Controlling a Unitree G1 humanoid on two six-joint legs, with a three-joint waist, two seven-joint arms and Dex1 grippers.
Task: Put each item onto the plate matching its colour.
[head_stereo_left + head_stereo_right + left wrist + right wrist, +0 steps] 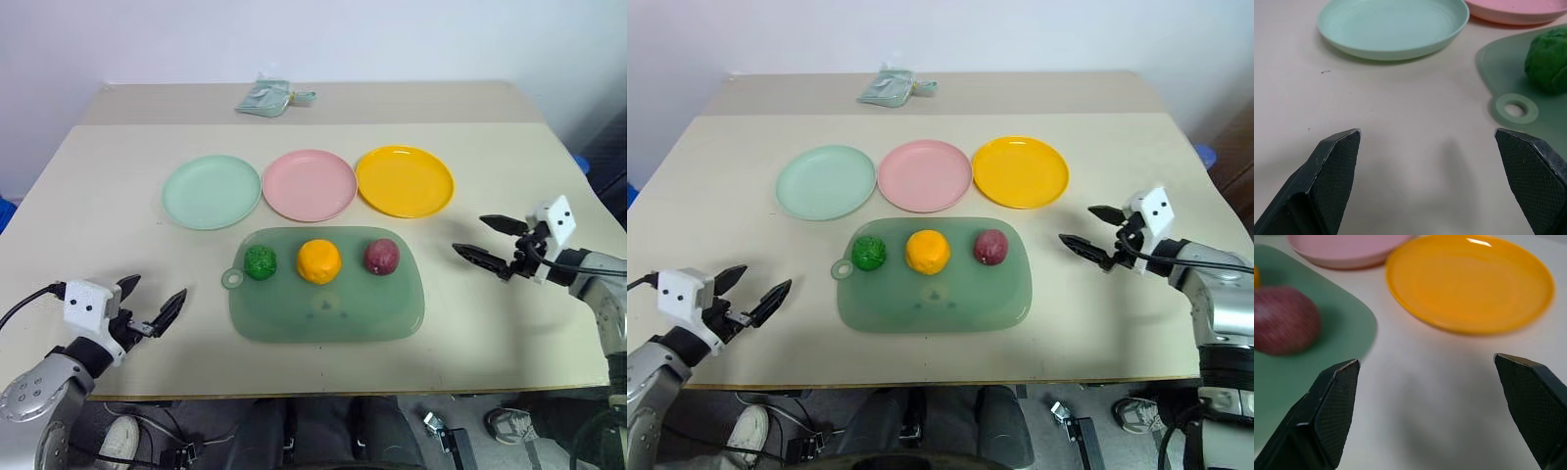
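Note:
Three items lie in a row on a translucent green tray (323,318): a bumpy dark green ball (260,262), a smooth orange ball (319,260) and a dark red-purple ball (381,257). Behind the tray stand the plates: mint green (211,192), pink (309,185) and yellow (405,180), all empty. My left gripper (157,291) hovers open near the table's front left, pointing at the tray's handle hole (1515,107). To the right of the tray my right gripper (470,235) is open and empty, facing the red-purple ball (1283,320) and the yellow plate (1469,279).
A crumpled pale green packet (265,98) lies at the back of the table, beyond the plates. The table's front edge runs just below the tray. Bare tabletop lies between each gripper and the tray.

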